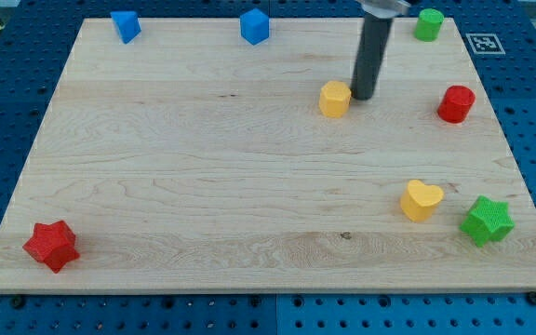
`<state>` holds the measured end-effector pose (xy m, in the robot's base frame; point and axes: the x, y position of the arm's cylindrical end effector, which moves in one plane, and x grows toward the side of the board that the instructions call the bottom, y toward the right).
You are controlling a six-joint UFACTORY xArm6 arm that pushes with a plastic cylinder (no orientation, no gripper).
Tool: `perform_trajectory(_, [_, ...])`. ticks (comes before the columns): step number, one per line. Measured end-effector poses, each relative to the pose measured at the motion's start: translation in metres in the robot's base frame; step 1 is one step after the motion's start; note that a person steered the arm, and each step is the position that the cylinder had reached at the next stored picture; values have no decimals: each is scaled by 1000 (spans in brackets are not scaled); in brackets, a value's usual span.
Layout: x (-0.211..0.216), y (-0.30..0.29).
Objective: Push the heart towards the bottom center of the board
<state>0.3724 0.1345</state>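
Nearest the camera, at the view's bottom left corner of the counter, sits a red star, well apart from everything else. Over at the view's bottom right lies the yellow heart, the block the task names, with a green star just beside it on the view's right. My tip is far from that heart: it rests up in the view's upper right part, touching or nearly touching the right side of a yellow hexagonal block. No hand exists on this arm, only the straight rod, so nothing spreads or pinches. A red cylinder stands to the view's right of the tip, a green cylinder near the top right corner, and two blue blocks along the top edge.

By my judgement the approach step is in hand; the heart has not been engaged. Next, the tip should travel down to the heart's right side, slipping between heart and green star, then push leftward toward the bottom middle without dragging the star along
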Motion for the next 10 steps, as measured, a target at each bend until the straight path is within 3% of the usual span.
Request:
perform_trajectory(2, [105, 35])
perform_trajectory(10, [221, 41])
